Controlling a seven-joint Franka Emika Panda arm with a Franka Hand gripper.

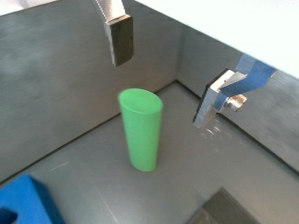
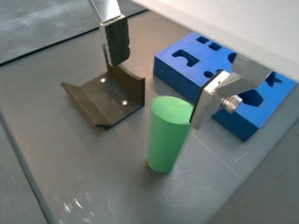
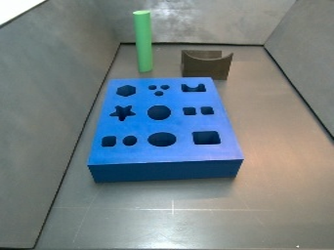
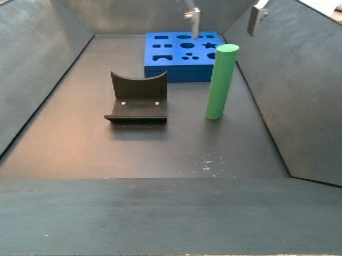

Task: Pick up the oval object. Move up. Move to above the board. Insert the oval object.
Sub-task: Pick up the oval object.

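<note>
Fingers (image 1: 119, 39) of the gripper (image 1: 170, 74) hung spread wide apart in both wrist views, released and grasping nothing, one silver plate with its dark pad on each side of the oval object (image 1: 142, 129) and above its top. That green peg stood upright on the grey tabletop (image 1: 70, 105), touching neither finger, its rounded top face plainly visible between them. In a wrist view the same oval object (image 2: 166, 134) rose just in front of the gripper (image 2: 163, 74), with the fixture (image 2: 105, 98), a dark L-shaped bracket on its base plate, near it on one side and a corner of the board (image 2: 198, 66) near it on another. In a side view the fixture (image 4: 138, 97) sat nearest, the oval object (image 4: 222, 82) stood apart from it toward the right wall, and the board (image 4: 187, 55) lay farther back, with the tips of the fingers (image 4: 193, 17) showing above it at the upper edge. In a side view taken from the opposite end, the board (image 3: 163, 127) lay flat and closest, its blue top face cut with a star, a hexagon, circles and squares; behind it the oval object (image 3: 143, 41) stood upright near the back left corner, and the fixture (image 3: 205, 62) stood beside it to the right.
</note>
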